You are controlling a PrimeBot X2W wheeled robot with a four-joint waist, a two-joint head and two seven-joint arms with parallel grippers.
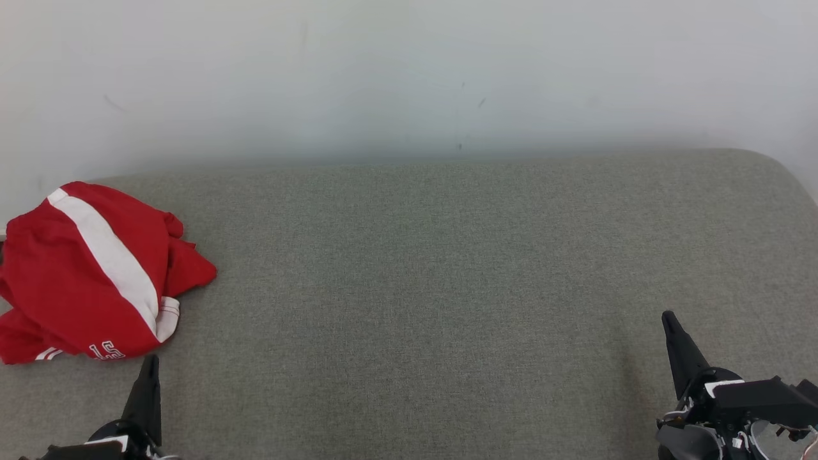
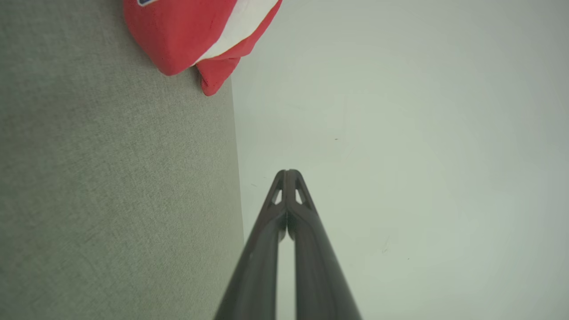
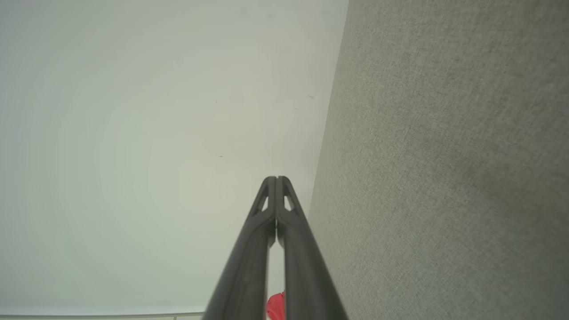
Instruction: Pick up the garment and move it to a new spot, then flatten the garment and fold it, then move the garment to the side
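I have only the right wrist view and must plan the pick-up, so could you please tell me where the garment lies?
Observer: In the head view, the garment lies crumpled at the far left of the grey surface.
Operator: Thank you. Which gripper is nearer to it?
Observer: The left gripper. Its tip is just short of the garment's near edge, and the left wrist view shows the two are apart.
Operator: Is that gripper open?
Observer: No. The left wrist view shows its fingers shut, with nothing between them.
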